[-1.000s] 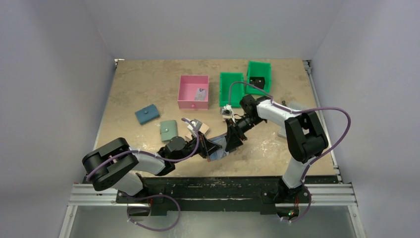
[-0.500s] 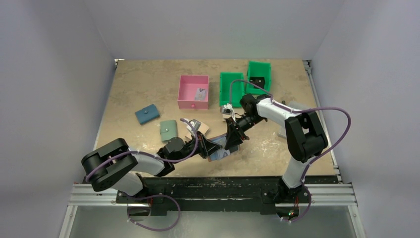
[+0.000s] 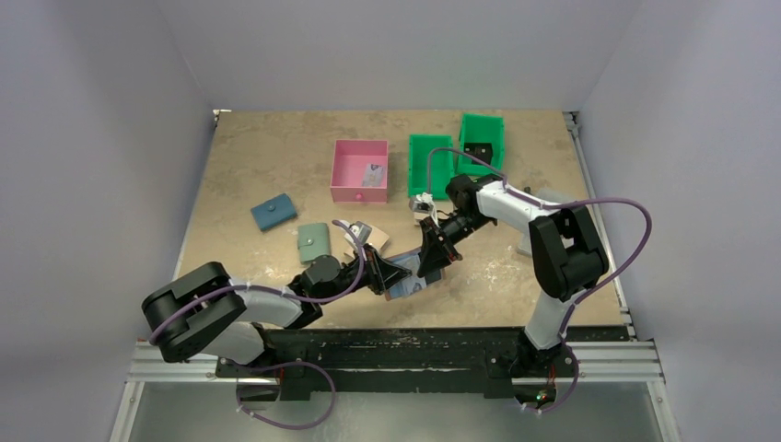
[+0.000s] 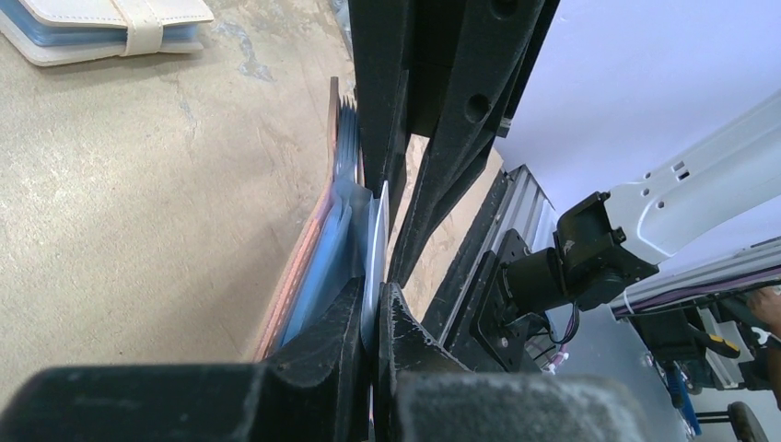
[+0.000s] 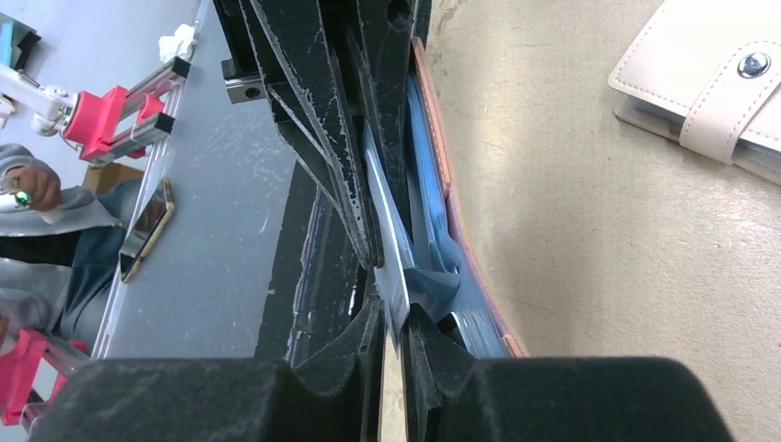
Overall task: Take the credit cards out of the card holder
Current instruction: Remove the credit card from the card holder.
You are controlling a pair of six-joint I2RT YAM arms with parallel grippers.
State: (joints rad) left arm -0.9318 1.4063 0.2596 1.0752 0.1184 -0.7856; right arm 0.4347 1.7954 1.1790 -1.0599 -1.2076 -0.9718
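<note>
At the tabletop's (image 3: 276,157) 6 o'clock edge, the right gripper (image 5: 394,313), reaching from 1 o'clock, has its jaws still slightly open around a pale card (image 5: 391,244) in the card holder (image 4: 322,267), which the left gripper (image 4: 373,313) clamps shut-jawed, readying extraction.

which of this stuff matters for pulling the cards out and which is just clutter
Job: card holder, pale card, left gripper, right gripper.
Lying about: beige wallet, blue wallet, sage wallet, pink bin, near green bin, far green bin.
</note>
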